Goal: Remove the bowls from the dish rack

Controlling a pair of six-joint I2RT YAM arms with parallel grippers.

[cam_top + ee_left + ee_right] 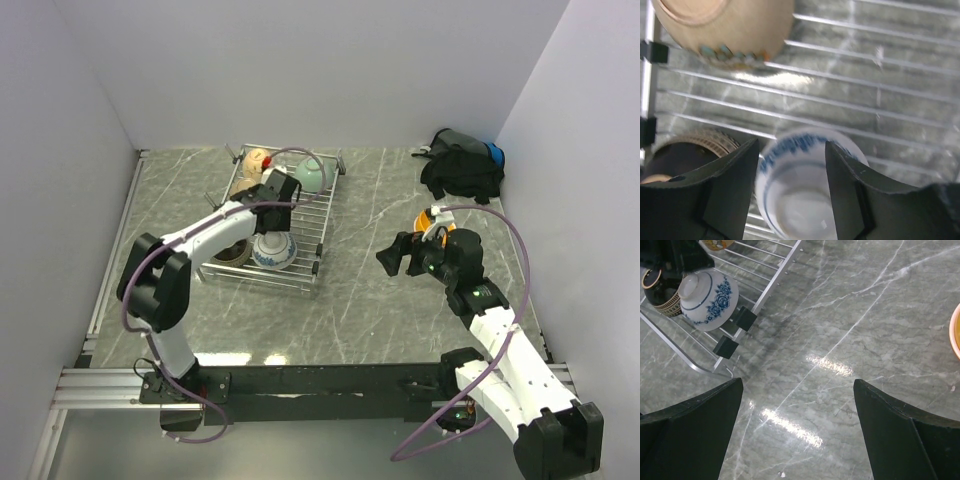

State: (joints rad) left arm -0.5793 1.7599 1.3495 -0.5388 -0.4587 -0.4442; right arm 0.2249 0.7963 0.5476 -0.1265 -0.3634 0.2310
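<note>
The silver wire dish rack (300, 232) holds a tan bowl (256, 160), a pale green bowl (311, 176), a dark brown bowl (232, 252) and a white bowl with blue pattern (273, 251). My left gripper (271, 220) is open just above the white-blue bowl (805, 190), its jaws straddling the bowl's far side; the tan bowl (725, 25) and dark brown bowl (682, 152) lie beside it. My right gripper (388, 258) is open and empty over bare table (797, 381). An orange bowl (428, 219) sits on the table behind the right gripper.
A black bag (462, 165) lies at the back right corner. The rack's near corner with black feet (735, 332) shows in the right wrist view, with marble table (850, 330) between it and the orange bowl's rim (956, 332). White walls enclose the table.
</note>
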